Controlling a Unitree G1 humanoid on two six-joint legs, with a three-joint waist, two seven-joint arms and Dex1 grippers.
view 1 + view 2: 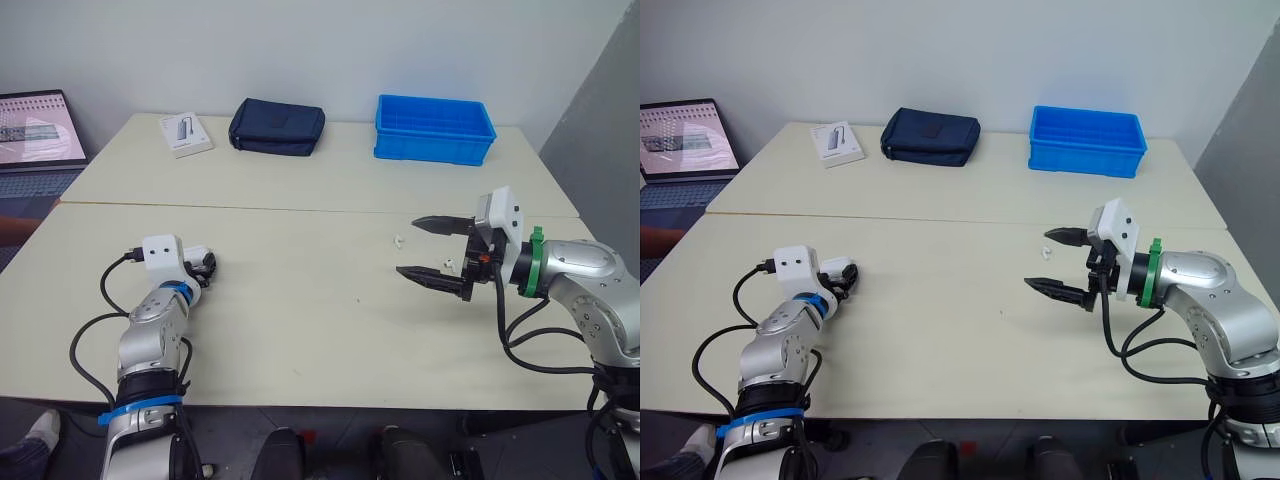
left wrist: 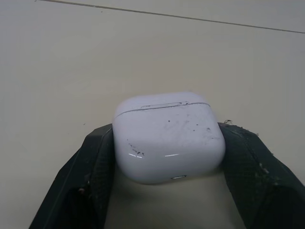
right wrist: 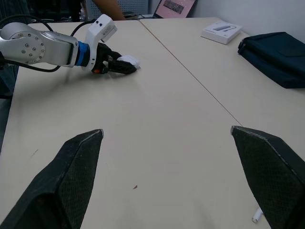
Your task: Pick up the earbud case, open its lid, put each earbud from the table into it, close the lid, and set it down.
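Left wrist view: we see the white earbud case (image 2: 169,136), lid closed, dark scuffs, clamped in left gripper (image 1: 207,263). Right gripper (image 1: 408,246) spread wide, empty. Earbud (image 1: 399,240) a tiny speck, details unclear.

Closed white earbud case (image 2: 169,136), loose earbud (image 1: 399,241)

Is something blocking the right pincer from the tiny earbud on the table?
No, nothing visible is. The right pincer is open, and the earbud lies close by its tips with nothing between.
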